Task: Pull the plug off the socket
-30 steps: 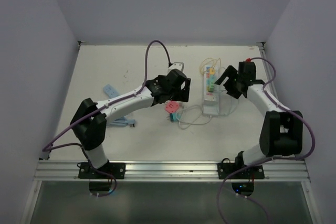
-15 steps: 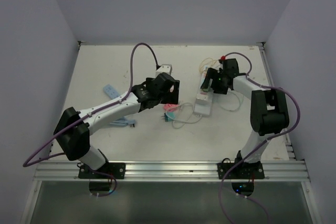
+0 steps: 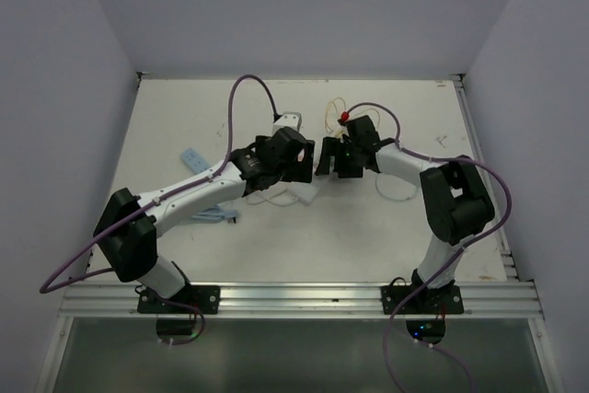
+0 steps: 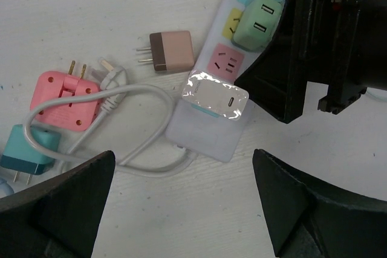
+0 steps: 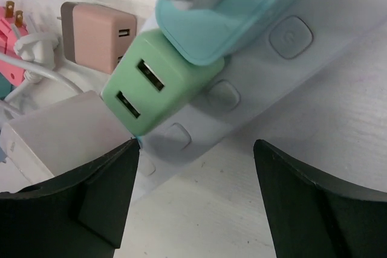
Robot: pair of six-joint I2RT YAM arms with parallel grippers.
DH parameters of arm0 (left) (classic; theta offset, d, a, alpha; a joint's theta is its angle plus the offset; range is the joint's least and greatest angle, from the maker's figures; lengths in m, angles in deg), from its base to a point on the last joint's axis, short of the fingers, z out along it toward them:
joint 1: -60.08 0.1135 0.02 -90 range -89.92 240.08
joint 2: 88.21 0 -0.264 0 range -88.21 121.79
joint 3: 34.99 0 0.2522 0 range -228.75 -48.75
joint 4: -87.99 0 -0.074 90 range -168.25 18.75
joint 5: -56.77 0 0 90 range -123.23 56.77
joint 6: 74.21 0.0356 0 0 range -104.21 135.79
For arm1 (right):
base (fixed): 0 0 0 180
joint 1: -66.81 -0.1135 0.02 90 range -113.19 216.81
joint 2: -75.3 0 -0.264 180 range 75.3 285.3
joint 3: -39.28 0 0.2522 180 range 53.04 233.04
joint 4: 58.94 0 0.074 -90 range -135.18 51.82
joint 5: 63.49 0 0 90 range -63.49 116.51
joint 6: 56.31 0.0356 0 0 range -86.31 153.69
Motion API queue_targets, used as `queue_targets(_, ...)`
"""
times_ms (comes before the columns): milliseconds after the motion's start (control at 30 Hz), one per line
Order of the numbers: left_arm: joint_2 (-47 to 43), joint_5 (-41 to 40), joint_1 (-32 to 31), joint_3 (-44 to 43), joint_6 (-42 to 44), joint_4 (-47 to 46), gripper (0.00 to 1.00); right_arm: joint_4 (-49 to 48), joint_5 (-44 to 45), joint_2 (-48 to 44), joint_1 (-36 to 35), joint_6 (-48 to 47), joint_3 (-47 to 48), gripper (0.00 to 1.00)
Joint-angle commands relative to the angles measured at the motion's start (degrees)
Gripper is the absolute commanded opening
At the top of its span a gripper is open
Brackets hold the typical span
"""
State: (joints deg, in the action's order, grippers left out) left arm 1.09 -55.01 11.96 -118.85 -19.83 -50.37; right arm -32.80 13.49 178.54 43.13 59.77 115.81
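Note:
The white power strip [image 4: 233, 58] has pastel sockets. A green USB adapter [image 4: 260, 22] and a white charger [image 4: 214, 98] sit plugged into it. In the right wrist view the green adapter [image 5: 160, 83] sits beside a light-blue plug [image 5: 224, 10] on the strip [image 5: 284, 58]. My left gripper [image 4: 184, 164] is open and empty, hovering just short of the white charger. My right gripper [image 5: 196, 144] is open and empty, its jaws straddling the strip's edge below the green adapter. In the top view both grippers [image 3: 299, 161] [image 3: 333, 161] face each other and hide most of the strip.
Loose on the table left of the strip lie a brown adapter [image 4: 172, 51], a pink adapter [image 4: 66, 101], a teal adapter [image 4: 27, 155] and a looping white cable [image 4: 139, 149]. A light-blue flat piece [image 3: 191, 157] lies further left.
My right arm has swung left, and the power strip has shifted left with it until it lies under both grippers. My left arm drew back slightly, then held still.

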Motion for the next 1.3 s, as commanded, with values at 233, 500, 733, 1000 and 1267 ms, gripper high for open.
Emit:
queue_targets(233, 1.2, 1.6, 0.1, 0.0, 20.1, -10.6, 1.0, -3.0, 1.9, -17.6, 0.7, 12.0, -8.6, 0.88)
queue_targets(500, 9.3, 8.4, 2.3, -5.8, 28.0, -10.8, 1.0, -6.2, 6.0, -30.8, 1.7, 19.8, -19.2, 0.9)
queue_targets(733, 15.3, 14.4, 3.6, -9.4, 30.5, -8.5, 1.0, -9.1, 5.0, -34.1, 3.5, 23.9, -26.1, 0.92)
queue_targets(1000, 19.5, 17.1, 3.7, -11.4, 30.4, -4.6, 0.97, -12.0, 2.6, -33.5, 4.1, 25.1, -28.3, 0.92)
queue_targets(1267, 20.6, 17.6, 4.5, -11.7, 28.7, -2.9, 0.88, -16.2, 1.3, -32.2, 4.0, 25.2, -29.0, 0.91)
